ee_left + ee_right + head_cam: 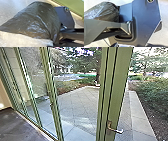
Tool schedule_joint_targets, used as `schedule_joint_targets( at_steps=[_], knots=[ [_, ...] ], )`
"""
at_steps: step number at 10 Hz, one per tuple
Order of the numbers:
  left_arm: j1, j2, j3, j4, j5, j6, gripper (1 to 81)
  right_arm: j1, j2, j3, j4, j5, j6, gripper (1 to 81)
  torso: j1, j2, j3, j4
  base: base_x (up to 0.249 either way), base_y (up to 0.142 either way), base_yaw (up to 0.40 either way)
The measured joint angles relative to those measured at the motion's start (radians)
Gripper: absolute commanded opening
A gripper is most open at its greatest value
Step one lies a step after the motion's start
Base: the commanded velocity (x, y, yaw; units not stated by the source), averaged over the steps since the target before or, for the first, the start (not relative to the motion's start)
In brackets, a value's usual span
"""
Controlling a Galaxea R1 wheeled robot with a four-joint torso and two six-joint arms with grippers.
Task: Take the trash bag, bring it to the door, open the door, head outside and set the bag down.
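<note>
A yard of pale square paving [75,104] spreads behind the glass, edged by leafy green shrubs [153,94]. Nearer stands the tall green-framed door [112,84]. Close to the robot's broad dark plate [66,16] is the black, shiny plastic trash bag [37,22], its folds drawn together at one end. Smallest is the door's metal lever handle [116,130]. I cannot tell how either claw stands.

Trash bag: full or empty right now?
Not empty: the trash bag bulges in the left wrist view, its creases running together at one end. How full, I cannot tell.
</note>
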Motion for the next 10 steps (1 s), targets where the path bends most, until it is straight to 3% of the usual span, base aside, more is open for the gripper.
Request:
schedule_joint_targets(
  at_steps=[5,10],
  knots=[
    [0.000,-0.014,0.011,0.000,0.006,-0.004,1.0,0.000,-0.034,0.055,0.000,0.000,0.000,81.1,0.000,0.000,0.000,0.000,0.000,0.000,0.000],
    [0.001,-0.068,0.113,0.000,0.018,-0.007,1.0,0.000,-0.162,0.273,0.000,0.000,0.000,81.1,0.000,0.000,0.000,0.000,0.000,0.000,0.000]
  ],
)
